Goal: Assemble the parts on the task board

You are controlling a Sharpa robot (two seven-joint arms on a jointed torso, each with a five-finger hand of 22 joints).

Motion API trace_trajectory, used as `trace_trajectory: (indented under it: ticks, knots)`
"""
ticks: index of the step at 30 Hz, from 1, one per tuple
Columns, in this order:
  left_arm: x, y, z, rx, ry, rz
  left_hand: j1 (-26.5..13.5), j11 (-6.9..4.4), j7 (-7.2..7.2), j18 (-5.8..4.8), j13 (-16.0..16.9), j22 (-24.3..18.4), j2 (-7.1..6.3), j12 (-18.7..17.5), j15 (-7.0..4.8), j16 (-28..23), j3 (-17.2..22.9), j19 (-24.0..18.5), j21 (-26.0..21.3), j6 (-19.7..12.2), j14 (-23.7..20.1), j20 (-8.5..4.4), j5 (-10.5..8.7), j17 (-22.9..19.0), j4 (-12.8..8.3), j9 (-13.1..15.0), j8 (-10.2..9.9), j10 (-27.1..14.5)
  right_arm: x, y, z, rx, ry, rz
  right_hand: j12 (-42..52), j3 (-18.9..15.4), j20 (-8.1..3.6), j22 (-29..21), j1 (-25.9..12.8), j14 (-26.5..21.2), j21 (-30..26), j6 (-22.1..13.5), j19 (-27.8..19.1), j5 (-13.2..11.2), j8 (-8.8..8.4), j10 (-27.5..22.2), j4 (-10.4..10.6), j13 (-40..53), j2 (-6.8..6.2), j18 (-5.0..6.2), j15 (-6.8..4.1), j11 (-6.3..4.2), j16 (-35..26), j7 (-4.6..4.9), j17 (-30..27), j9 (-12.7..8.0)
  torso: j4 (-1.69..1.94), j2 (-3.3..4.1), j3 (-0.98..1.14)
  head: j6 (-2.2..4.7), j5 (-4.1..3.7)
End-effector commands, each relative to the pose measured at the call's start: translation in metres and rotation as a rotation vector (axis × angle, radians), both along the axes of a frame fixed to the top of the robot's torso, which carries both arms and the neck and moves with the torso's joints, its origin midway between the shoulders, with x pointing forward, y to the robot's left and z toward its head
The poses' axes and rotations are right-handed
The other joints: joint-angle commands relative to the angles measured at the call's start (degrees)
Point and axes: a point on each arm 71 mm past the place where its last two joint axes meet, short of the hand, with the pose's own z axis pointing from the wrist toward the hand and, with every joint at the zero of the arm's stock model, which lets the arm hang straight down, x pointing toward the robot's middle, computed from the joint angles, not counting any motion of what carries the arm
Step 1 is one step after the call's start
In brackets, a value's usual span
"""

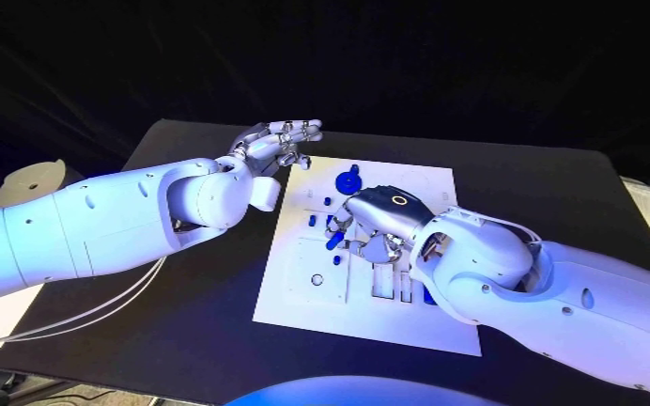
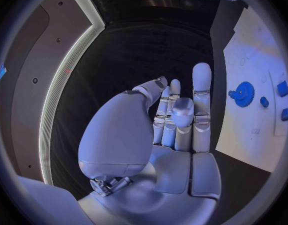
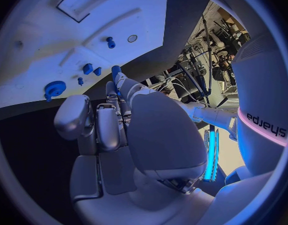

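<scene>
The right hand (image 1: 383, 223) hangs low over the middle of the white task board (image 1: 305, 288), its fingers (image 3: 122, 87) curled together with one tip against a small blue part (image 3: 115, 70), though I cannot tell whether that part is pinched. Beside it lie a blue gear (image 1: 349, 181), a blue peg (image 3: 110, 42) and several small blue blocks (image 3: 88, 68). The left hand (image 1: 276, 146) hovers at the board's far left corner, one finger bent and the others nearly straight, slightly apart, holding nothing, above the black table (image 1: 177, 331).
</scene>
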Motion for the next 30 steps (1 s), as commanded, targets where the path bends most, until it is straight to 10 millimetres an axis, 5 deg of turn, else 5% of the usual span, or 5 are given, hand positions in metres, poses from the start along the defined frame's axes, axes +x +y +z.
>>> trace_trajectory:
  ticks: [1,12,30]
  knots:
    - [-0.001,-0.004,0.001,-0.008,-0.011,-0.023,-0.12,0.08,-0.03,1.14,0.06,-0.06,0.52,0.35,-0.11,-0.18,-0.20,-0.28,-0.28,-0.46,-0.38,-0.07,-0.11,-0.06,0.03,-0.02,-0.19,-0.32,-0.005,0.008,-0.009,-0.033,-0.003,0.052,-0.19,0.30,0.00,0.02,-0.56,2.76,0.26,-0.05,-0.15,0.29,-0.37,1.78,0.02,0.08,-0.06,-0.36,-0.19,-1.27,0.37,0.31,-0.02,0.03,-0.02,0.03,-0.04,-0.20,0.32]
    - [-0.001,-0.006,0.002,-0.012,-0.012,-0.031,-0.12,0.08,-0.03,1.14,0.06,-0.06,0.52,0.35,-0.11,-0.18,-0.20,-0.28,-0.28,-0.46,-0.38,-0.07,-0.11,-0.06,0.03,-0.02,-0.19,-0.32,-0.011,0.023,-0.035,-0.056,0.061,0.086,-0.49,0.75,0.06,-0.09,-0.98,2.72,0.20,-0.14,-0.24,0.32,-0.54,1.75,-0.22,0.09,-0.15,-0.33,-0.11,-1.14,0.33,0.48,-0.15,0.07,0.01,0.04,0.10,-0.63,0.84]
    - [-0.001,-0.008,0.002,-0.014,-0.011,-0.037,-0.12,0.08,-0.03,1.14,0.06,-0.06,0.52,0.35,-0.11,-0.18,-0.20,-0.28,-0.28,-0.46,-0.38,-0.07,-0.11,-0.06,0.03,-0.02,-0.19,-0.32,-0.012,0.026,-0.045,-0.094,0.097,0.103,-0.82,0.72,0.18,-0.14,-2.44,2.67,0.18,0.19,-0.33,0.39,-0.59,2.03,-0.30,0.16,-0.52,-0.30,-0.03,-1.09,0.36,0.48,-0.24,0.29,-0.08,-0.01,0.07,-0.82,1.03]
